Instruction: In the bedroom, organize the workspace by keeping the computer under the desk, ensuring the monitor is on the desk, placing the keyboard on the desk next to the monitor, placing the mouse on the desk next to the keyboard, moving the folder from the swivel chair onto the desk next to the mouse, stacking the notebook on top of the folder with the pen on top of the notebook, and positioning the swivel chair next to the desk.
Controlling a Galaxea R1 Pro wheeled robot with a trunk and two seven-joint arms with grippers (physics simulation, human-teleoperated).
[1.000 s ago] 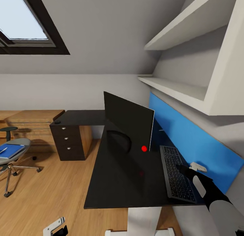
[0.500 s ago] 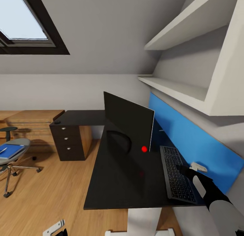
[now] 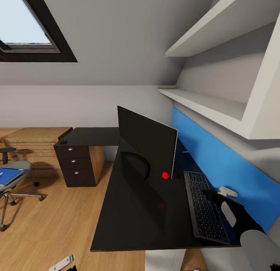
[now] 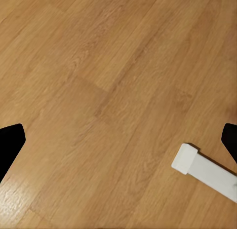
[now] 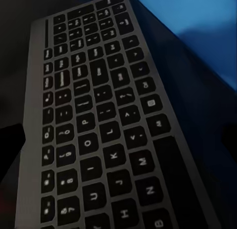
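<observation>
The monitor (image 3: 147,145) stands on the glossy black desk (image 3: 132,212), its red dot low at the near corner. Right of it, along the blue wall panel, lies the keyboard (image 3: 204,209), which is seen close up (image 5: 103,130) in the right wrist view. My right gripper (image 3: 206,194) hovers just over the keyboard's middle; dark finger shapes sit wide apart at the edges of its wrist view, so it is open. A small black mouse (image 3: 62,141) rests on the far desk corner above the drawers. The swivel chair (image 3: 13,185) at the far left carries the blue folder (image 3: 8,176). My left gripper (image 3: 64,264) hangs open over the floor.
Black drawers (image 3: 76,166) with silver knobs stand under the desk's far end, with light wooden cabinets (image 3: 33,140) behind. White shelves (image 3: 202,101) jut out above the keyboard. A white desk foot (image 4: 205,172) lies on the wooden floor under my left gripper. A small white fitting (image 3: 227,192) sits by the blue panel.
The whole view has shifted a little, so the camera moved; desk and chair sit further left and lower. The left gripper has sunk towards the picture's bottom edge. My right gripper stays over the keyboard.
</observation>
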